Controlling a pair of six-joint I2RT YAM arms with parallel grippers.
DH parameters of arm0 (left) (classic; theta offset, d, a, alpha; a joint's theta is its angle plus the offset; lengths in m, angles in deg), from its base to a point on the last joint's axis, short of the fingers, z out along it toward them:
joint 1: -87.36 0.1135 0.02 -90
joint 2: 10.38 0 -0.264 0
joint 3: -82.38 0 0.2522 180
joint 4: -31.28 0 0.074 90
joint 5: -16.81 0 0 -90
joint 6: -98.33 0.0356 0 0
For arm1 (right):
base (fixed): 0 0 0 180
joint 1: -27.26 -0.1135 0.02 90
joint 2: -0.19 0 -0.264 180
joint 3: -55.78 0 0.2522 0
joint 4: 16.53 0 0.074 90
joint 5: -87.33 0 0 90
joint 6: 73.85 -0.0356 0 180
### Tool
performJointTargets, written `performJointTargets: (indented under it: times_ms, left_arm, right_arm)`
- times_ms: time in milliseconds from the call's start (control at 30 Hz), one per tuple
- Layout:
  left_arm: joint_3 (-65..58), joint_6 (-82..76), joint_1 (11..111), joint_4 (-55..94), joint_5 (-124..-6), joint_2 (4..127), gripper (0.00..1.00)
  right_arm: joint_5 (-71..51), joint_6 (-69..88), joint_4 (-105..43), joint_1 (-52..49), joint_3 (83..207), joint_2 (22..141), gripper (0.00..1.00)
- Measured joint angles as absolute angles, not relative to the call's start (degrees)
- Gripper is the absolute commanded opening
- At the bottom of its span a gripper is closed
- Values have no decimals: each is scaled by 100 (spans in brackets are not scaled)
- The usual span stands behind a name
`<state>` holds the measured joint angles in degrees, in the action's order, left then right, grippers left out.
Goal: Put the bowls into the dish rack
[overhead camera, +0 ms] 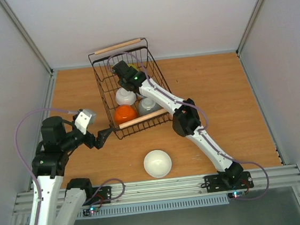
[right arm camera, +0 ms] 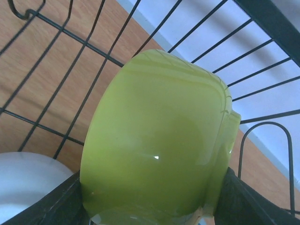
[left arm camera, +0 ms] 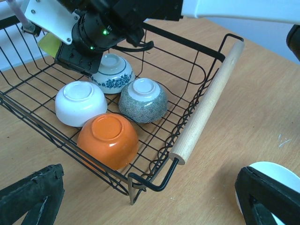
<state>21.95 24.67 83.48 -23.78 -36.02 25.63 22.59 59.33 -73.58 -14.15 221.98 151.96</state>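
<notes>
Right end effector (overhead camera: 119, 68) is partly closed around the yellow-green bowl (right arm camera: 154, 136), gripping it down inside the far end of the dish rack (overhead camera: 102, 90), beyond the four upturned bowls (left arm camera: 143, 101) in there. Left end effector (overhead camera: 103, 137) is spread wide with nothing in it, hovering just outside the rack's near corner. What matters next imo: the last white bowl (overhead camera: 157, 163) sits rim-up on the surface (overhead camera: 218, 94) on the rack's near side, and my left one is way closer to it.
</notes>
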Motion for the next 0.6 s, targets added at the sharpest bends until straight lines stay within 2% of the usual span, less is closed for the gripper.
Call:
performJointTargets:
  times_ms: [267, 333, 433, 533, 600]
  left_arm:
    - [2195, 2482, 8348, -2378, -3554, 2615, 99]
    - [2195, 2484, 8348, -2378, -3545, 2619, 99]
    - [2195, 2484, 8348, -2378, -3525, 2626, 99]
    - [2195, 2487, 8348, -2378, -3508, 2630, 99]
    - [2195, 2491, 8348, -2378, -3504, 2637, 99]
  right_arm:
    - [2630, 6639, -6873, -1397, 22244, 15679, 2]
    - [2713, 6798, -6669, -1397, 22281, 15759, 5]
    - [2812, 6999, -6571, -1397, 22301, 15794, 21]
    - [2910, 7137, -6521, -1387, 22303, 15832, 49]
    - [2939, 7172, -6523, -1387, 22303, 15860, 59]
